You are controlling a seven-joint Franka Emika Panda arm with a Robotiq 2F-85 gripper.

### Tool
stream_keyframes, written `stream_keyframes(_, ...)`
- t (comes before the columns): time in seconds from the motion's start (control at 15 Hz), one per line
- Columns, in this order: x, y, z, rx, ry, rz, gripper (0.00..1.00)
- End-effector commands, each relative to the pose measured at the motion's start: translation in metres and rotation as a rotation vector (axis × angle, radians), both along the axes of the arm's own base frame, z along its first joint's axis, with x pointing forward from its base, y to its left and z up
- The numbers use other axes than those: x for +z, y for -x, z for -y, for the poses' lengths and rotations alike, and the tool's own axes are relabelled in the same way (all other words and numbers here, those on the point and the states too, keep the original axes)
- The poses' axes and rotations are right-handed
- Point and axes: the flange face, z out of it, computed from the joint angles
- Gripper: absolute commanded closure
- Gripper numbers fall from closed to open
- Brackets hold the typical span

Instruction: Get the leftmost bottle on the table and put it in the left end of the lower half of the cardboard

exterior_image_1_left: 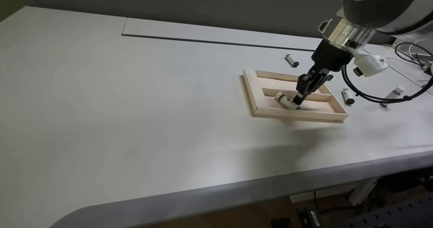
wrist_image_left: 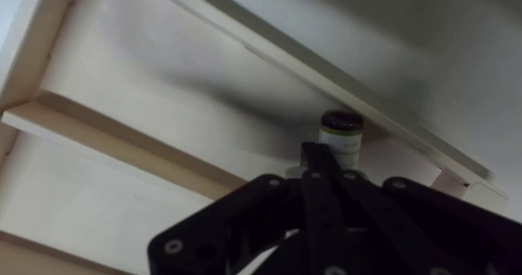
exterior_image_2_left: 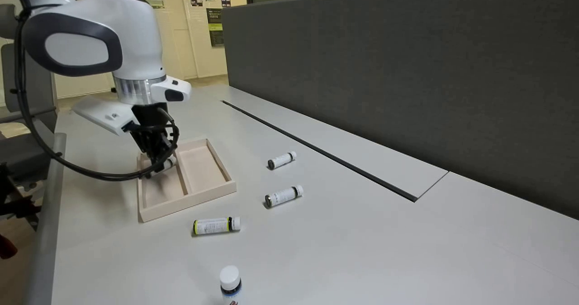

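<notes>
A white-capped bottle (exterior_image_1_left: pixel 285 100) with a white label lies slantwise in the lower half of the cardboard (exterior_image_1_left: pixel 251 90), left of its middle. The cardboard also shows in an exterior view (exterior_image_2_left: pixel 187 204). In the wrist view the dark end of the bottle (wrist_image_left: pixel 342 141) is near the front rim; its cap is hidden behind the gripper. My gripper (wrist_image_left: pixel 320 157) has its fingertips together against or close beside the bottle, not around it. In an exterior view the gripper (exterior_image_1_left: pixel 298 100) is down inside the lower half, on the right of the bottle. The white table (exterior_image_1_left: pixel 152 119) lies under everything.
Two white-labelled bottles (exterior_image_2_left: pixel 281 160) (exterior_image_2_left: pixel 284 196) lie behind the cardboard. A yellow-edged bottle (exterior_image_2_left: pixel 212 226) lies beside its end. Another bottle (exterior_image_2_left: pixel 230 284) stands upright farther off. The lengthwise bar (wrist_image_left: pixel 122 144) and raised rims surround the gripper. A grey partition (exterior_image_2_left: pixel 384 69) backs the table.
</notes>
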Motion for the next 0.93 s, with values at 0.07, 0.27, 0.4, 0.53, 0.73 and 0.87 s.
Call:
stream_keyframes(0.07, -0.007, -0.007, -0.015, -0.012, -0.02, -0.018, 1.0)
stream_keyframes(0.27, -0.013, -0.008, -0.02, -0.005, -0.023, -0.03, 1.0)
stream_keyframes(0.4, -0.017, -0.008, -0.024, -0.002, -0.03, -0.044, 1.0)
stream_keyframes(0.53, -0.018, -0.009, -0.031, 0.003, -0.048, -0.058, 1.0)
stream_keyframes(0.73, -0.014, -0.012, -0.042, 0.005, -0.072, -0.073, 1.0)
stream_keyframes(0.87, -0.011, -0.015, -0.05, 0.001, -0.092, -0.076, 1.0)
